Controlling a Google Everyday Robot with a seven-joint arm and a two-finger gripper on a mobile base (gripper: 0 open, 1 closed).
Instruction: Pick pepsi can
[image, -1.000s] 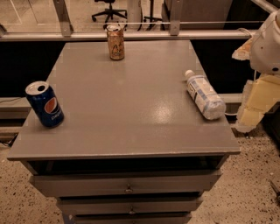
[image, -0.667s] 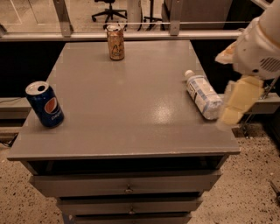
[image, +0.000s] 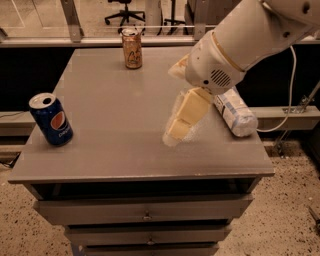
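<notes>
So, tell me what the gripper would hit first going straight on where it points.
Probably the flat grey table top right beneath it: the pale yellow gripper points down-left over the middle. The dark blue pepsi can stands well left of that line, though depth is unclear.

White rounded arm (image: 250, 35) with 1 small dotted grille (image: 216, 77); the pale-yellow end effector (image: 179, 125) is above the tabletop (image: 110, 110) middle.

Two cans (image: 50, 120) (image: 132, 48), one bottle (image: 235, 112), one hand (image: 176, 131) over the table (image: 110, 155).
</notes>
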